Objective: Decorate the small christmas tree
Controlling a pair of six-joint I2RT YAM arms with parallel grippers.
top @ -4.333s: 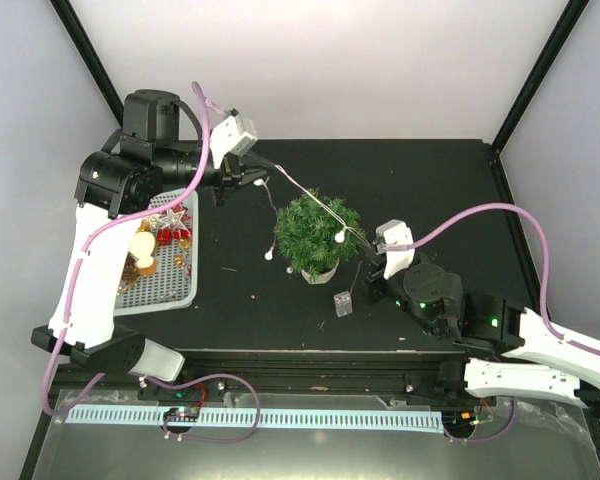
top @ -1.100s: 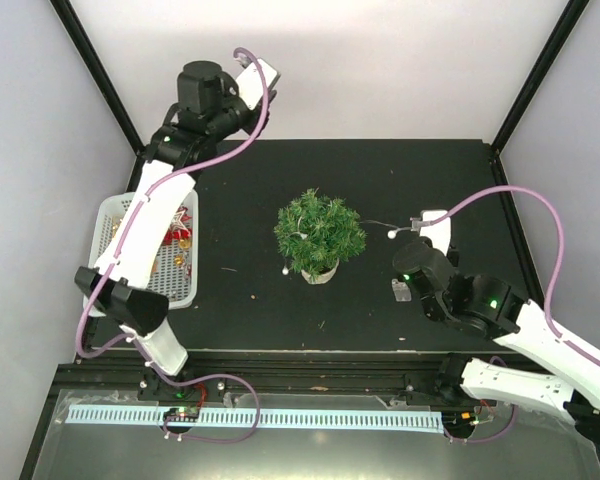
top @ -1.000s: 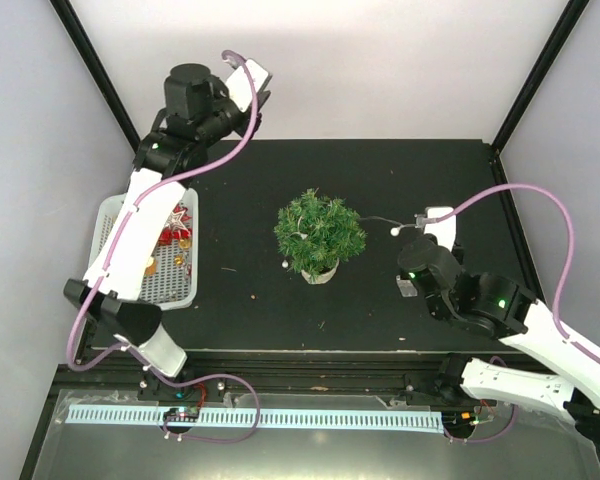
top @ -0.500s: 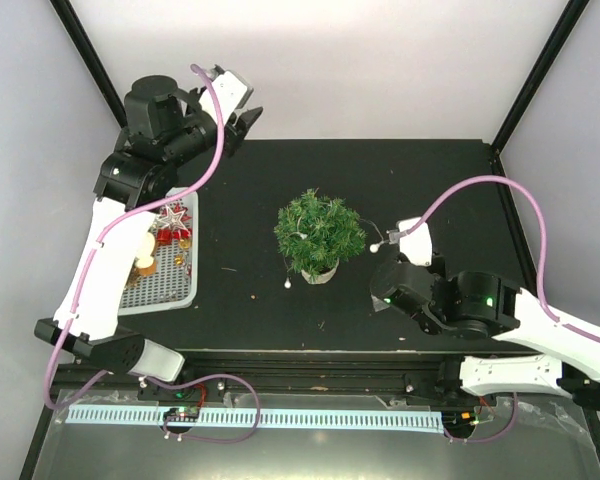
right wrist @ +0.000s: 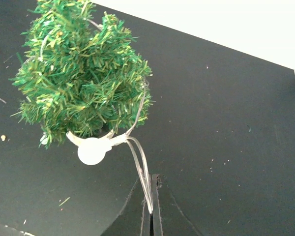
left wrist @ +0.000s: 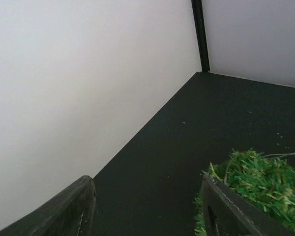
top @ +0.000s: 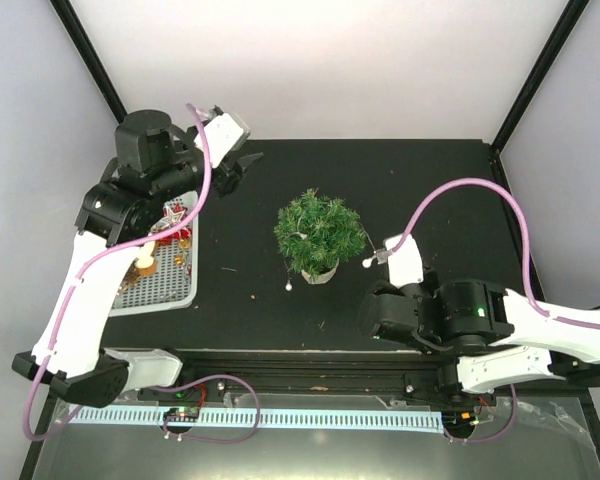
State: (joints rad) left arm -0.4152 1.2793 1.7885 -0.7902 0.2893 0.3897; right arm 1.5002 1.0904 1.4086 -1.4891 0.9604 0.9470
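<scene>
Right hand (right wrist: 152, 189) pulled back; light string (right wrist: 137, 155) drapes the bushy small christmas tree (top: 320, 232).

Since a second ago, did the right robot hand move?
Yes. In the top view the right gripper, shut on the light string, has slid toward the near table edge and slightly closer to the small christmas tree.

The left arm (top: 80, 290) and right arm (top: 555, 330) share white link shells and black, rounded joint housings. A lilac cable (top: 202, 150) runs along each, looping free over the right one. Green lights (top: 469, 311) glow on the right arm's dark joints. A white camera block (top: 223, 130) sits at each wrist. The left pincer (left wrist: 152, 216) and right pincer (right wrist: 151, 187) have matte black, tapering fingers (left wrist: 81, 206).
</scene>
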